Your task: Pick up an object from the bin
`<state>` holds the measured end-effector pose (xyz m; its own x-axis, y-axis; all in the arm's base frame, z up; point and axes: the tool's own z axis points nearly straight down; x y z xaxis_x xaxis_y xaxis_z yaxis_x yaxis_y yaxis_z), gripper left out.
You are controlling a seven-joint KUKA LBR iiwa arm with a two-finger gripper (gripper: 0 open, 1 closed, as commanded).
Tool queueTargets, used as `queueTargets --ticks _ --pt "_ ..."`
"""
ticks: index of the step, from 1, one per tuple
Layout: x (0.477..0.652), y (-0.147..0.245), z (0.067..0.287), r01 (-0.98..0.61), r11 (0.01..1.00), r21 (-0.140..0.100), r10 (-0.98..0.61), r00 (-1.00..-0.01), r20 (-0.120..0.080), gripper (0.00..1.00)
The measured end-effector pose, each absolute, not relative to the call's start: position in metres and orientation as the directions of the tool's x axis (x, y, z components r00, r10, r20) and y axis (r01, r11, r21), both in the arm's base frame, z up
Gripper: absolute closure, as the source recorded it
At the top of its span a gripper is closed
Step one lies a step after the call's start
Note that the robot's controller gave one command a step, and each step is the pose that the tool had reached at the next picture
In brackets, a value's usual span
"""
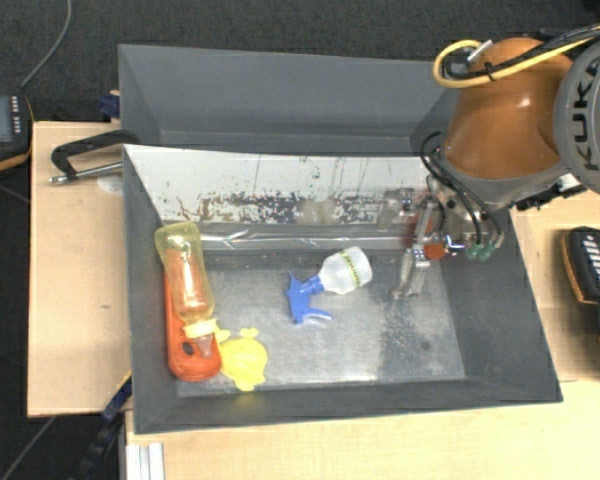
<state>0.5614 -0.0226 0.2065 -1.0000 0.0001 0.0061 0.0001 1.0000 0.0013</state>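
My hand (408, 286) hangs low over the floor of the bin (280, 98), on the right side as the camera sees it, close to the back wall. I cannot tell whether it is open or closed from up here, and I see nothing gripped in it.

The nearest thing is the small spray bottle (332, 278). It lies on its side in the middle of the floor, just to the camera's left of my hand and apart from it. Its white body (346, 270) points toward me and its blue trigger head (305, 301) points away, toward the front.

I judge it light and probably empty, made of hard, smooth plastic, so it may slip or roll if nudged. The round body looks like the best hold, squeezed across its width. The trigger end is knobbly and thin, and I would expect it to twist out.

Well away on the far left lie a long orange bottle (187, 298) and, touching its lower end, a yellow toy (244, 360). Both are out of my way, and bare floor lies between me and the sprayer.
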Motion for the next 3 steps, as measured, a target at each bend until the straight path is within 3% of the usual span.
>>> queueTargets --ticks 1,2,3 --pt "0.563 -0.023 0.211 0.000 1.000 0.001 0.000 -1.000 -0.003 0.00" --pt "0.565 -0.001 0.160 -0.013 1.000 0.001 -0.013 -1.000 -0.006 0.00" --pt "0.601 -0.014 0.099 -0.056 0.998 0.002 -0.056 -0.998 -0.014 0.00"
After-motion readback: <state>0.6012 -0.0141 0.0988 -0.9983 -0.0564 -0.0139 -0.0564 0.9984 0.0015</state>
